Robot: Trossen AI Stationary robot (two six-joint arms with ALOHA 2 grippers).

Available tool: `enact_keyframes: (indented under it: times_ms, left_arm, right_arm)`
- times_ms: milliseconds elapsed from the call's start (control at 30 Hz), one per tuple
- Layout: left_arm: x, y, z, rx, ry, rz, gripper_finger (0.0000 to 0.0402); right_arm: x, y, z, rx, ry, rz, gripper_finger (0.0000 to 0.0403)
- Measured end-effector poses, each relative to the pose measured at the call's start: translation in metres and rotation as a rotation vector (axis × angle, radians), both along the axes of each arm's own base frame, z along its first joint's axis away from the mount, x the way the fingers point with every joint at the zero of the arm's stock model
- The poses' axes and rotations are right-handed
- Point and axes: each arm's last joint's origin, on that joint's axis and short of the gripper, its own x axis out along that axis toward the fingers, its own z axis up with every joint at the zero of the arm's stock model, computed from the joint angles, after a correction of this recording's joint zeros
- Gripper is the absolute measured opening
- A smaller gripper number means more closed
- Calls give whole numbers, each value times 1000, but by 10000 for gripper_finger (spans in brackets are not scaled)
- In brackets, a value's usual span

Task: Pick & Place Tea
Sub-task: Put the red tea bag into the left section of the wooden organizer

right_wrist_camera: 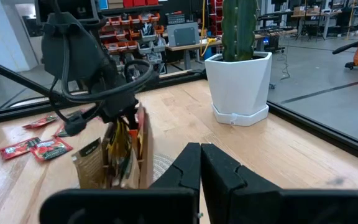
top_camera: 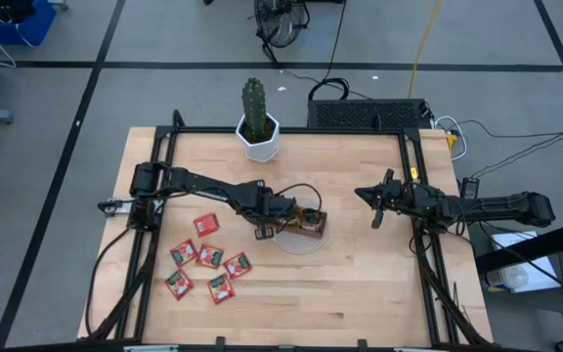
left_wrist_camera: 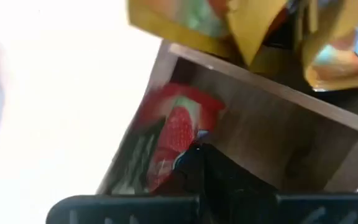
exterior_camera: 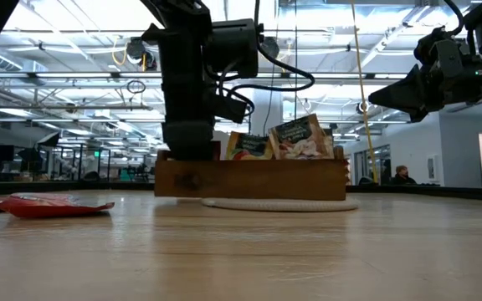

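Placement step of the tea task, taken with the small brown wooden tray as landmark; the tray stands near the table's middle on a pale round woven mat, with the white hexagonal pot holding a green cactus well behind it. The left gripper is at the tray's left end, reaching down into its end compartment; its fingers are pressed together on a red square tea sachet with green-white marks, which the left wrist view shows already inside the wooden walls, near one corner. Beyond the divider from that sachet, several orange-yellow tea sachets stand upright in the tray, their tops showing above its rim in the low view. To the left of the tray and towards the table's front, six more red tea sachets lie flat on the light wooden table, well apart from the tray and from both arms. The right gripper hangs in the air to the right of the tray, clear of it, fingers closed together and holding nothing; this arm appears to be waiting.

Judged step: delivery of one red sachet, at the point of release. The next move would call for parting the left fingers so that the sachet drops into the compartment, then lifting straight up so that neither the tray wall nor the neighbouring upright sachets are caught, before turning to the sachets lying left of the tray.
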Motion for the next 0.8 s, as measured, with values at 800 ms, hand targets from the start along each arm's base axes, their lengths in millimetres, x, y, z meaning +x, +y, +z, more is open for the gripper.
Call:
enact_keyframes:
  times_ms: [800]
  left_arm:
    - [-13, -40, 56, 88, -192, -84, 16]
  right_arm:
    - [0, 0, 0, 0, 0, 0, 0]
